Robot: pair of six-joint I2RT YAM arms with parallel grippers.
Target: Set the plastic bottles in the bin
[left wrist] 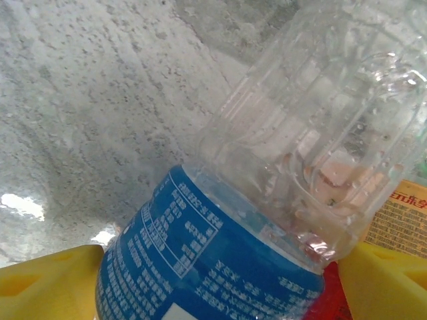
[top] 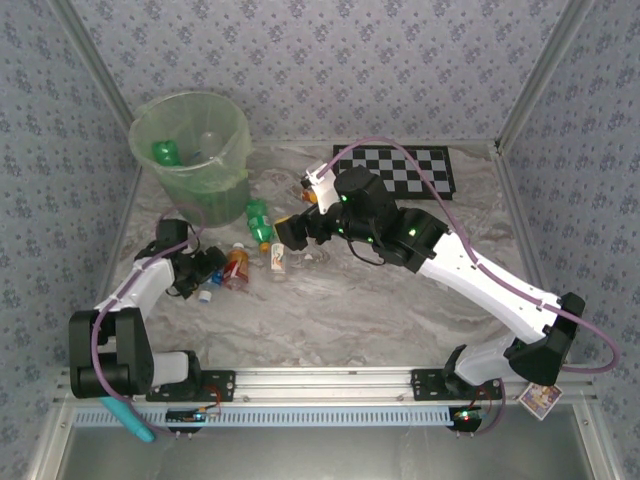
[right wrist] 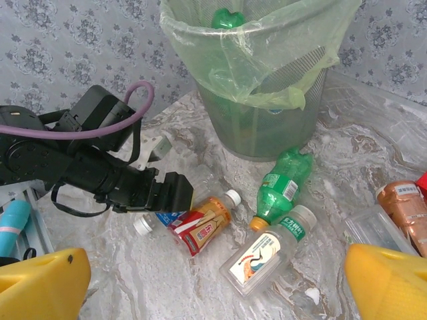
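- Top view: you have the bin point(top: 190, 140) standing at the far left of the desk point(top: 400, 310), with a green bottle in the bin point(top: 165, 152).
- A cluster of bottles lies on the desk in front of the bin: a loose green bottle point(top: 259, 222), an orange-red bottle point(top: 238, 265) and a white-labelled clear bottle point(top: 278, 260).
- Your left arm point(top: 150, 285) reaches into the cluster from the left, its jaws just beside the orange-red bottle. Your right arm point(top: 470, 265) stretches in from the right, its jaws near the loose green bottle. A checkerboard point(top: 395, 170) lies flat at the far side.
- Left wrist view: a blue-labelled clear bottle point(left wrist: 267, 200) lies between the left yellow fingers point(left wrist: 47, 280), but your left jaws are wide open and not pinching it. An orange label shows at the right edge.
- Right wrist view: the right yellow fingers point(right wrist: 40, 287) sit at the bottom corners, so your right jaws are spread wide with only desk between them.
- Ahead of them the white-labelled clear bottle, the loose green bottle and the orange-red bottle lie on their sides, close together. The bin stands beyond them.
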